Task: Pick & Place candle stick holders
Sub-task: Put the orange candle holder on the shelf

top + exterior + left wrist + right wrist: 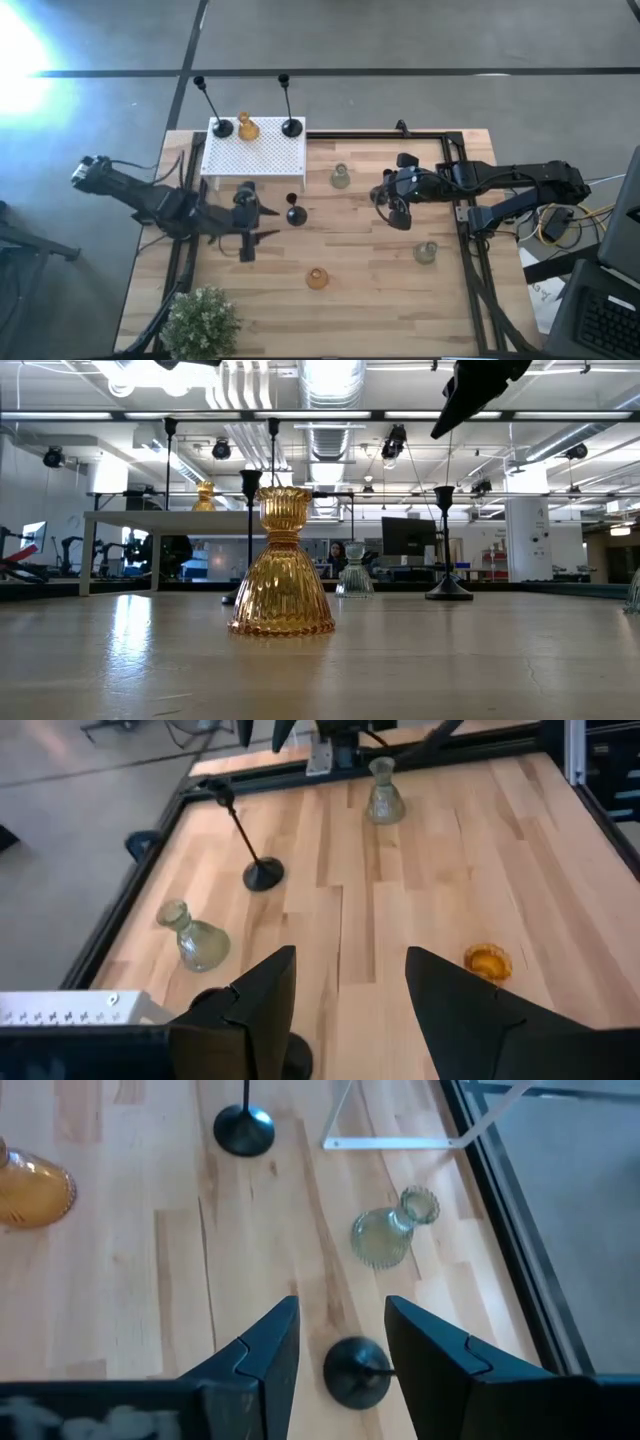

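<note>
The right pincer (340, 1315) is held over the desk (150, 1280), pointing down. Its two fingers are spread apart, and nothing is pinched yet. Right under it, in the gap between the fingers, a black holder (357, 1372) is seen. Its round base and part of its stem show from above, so the holder is thought to be standing upright. Its thin stem would then point straight up. It cannot be told if the stem is touched by a finger.

This is what the next move depends on: the stem must be lined up between the fingers, and the pincer lowered, before they are pressed together on it. If the pincer is off to one side, the holder could be knocked over.

A green holder (385, 1235) is seen just past the fingertips. Another black holder (243, 1128) and an amber holder (30, 1190) are found farther on.

The left pincer (350, 965) is being moved in front of the white box (255, 155). Its fingers are spread wide and nothing is held. The right arm is much nearer to the black holder, so the job is best done by it.
</note>
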You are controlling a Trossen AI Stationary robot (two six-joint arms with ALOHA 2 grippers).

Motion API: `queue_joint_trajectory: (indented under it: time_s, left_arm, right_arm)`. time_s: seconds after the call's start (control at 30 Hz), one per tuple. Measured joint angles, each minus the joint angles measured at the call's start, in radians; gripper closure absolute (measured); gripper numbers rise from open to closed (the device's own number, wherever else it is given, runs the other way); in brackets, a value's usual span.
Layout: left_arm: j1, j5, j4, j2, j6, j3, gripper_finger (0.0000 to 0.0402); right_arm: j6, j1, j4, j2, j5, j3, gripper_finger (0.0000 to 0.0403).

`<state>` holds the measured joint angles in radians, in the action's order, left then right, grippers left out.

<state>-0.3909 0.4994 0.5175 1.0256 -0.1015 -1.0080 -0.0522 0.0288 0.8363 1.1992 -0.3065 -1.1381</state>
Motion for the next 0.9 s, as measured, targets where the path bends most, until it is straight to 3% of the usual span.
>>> queue_joint_trajectory:
  time_s: [0.13, 0.37, 0.63, 0.9]
  left_arm:
    - [-0.029, 0.032, -0.053, 0.05, -0.003, 0.02, 0.0207]
    - [-0.029, -0.171, -0.153, 0.136, -0.049, 0.13, 0.0207]
    - [-0.028, -0.206, -0.255, 0.214, -0.121, 0.222, 0.0207]
    - [-0.028, -0.309, -0.401, 0.324, -0.179, 0.236, 0.0204]
  right_arm:
    - [0.003, 0.0, -0.011, 0.0, 0.0, 0.0, 0.0252]
    - [0.005, 0.0, -0.009, 0.0, 0.0, 0.0, 0.0254]
    - [-0.013, 0.0, -0.01, 0.0, 0.0, 0.0, 0.0263]
    - [-0.041, -0.001, -0.014, 0.0, 0.0, 0.0, 0.0247]
